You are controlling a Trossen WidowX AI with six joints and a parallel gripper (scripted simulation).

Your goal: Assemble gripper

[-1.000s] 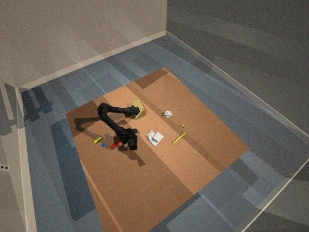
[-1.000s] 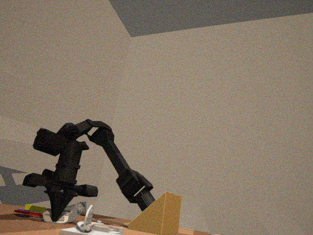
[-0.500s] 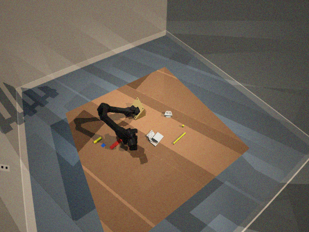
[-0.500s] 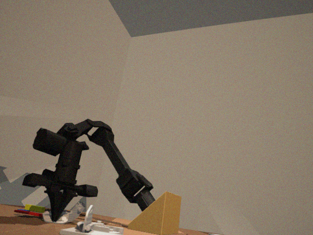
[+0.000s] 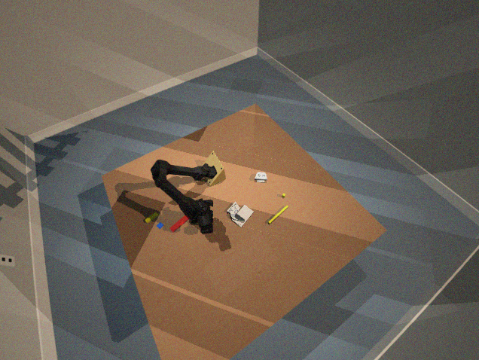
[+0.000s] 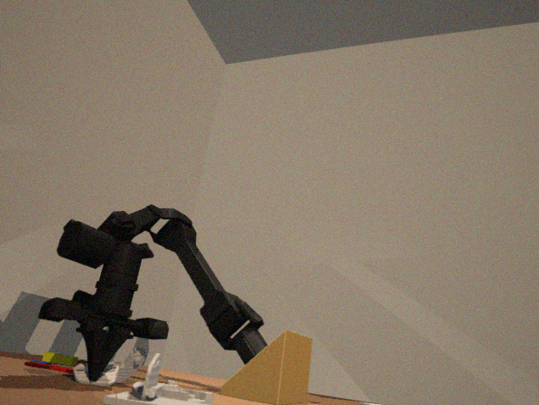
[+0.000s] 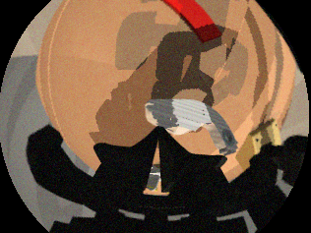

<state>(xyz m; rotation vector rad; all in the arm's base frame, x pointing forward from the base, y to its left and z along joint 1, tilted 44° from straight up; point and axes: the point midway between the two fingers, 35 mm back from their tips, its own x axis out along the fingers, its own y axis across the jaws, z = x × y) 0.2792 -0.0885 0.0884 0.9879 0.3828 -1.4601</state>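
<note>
My gripper (image 6: pixel 93 377) (image 7: pixel 158 129) is shut and empty, pointing down with its tips beside a loose pale grey jaw (image 6: pixel 111 373) (image 7: pixel 189 115), low at the table. The arm hides that jaw in the top view. The white gripper base (image 5: pixel 241 223) (image 6: pixel 119 398) lies a short way off. A thin white piece (image 6: pixel 152 369), seemingly the other jaw, stands up from it; whether it is on a pin I cannot tell. A small white part with two dark spots (image 5: pixel 260 176), apparently the housing plate, lies apart from the base.
A yellow wedge (image 5: pixel 214 164) (image 6: pixel 261 379) stands by the arm's base. A red bar (image 5: pixel 178 224) (image 7: pixel 197 18), a blue piece (image 5: pixel 160 225) and a yellow block (image 5: pixel 151 217) (image 6: pixel 60 359) lie near the arm. A yellow rod (image 5: pixel 278 215) and a small yellow piece (image 5: pixel 283 195) lie beyond the base.
</note>
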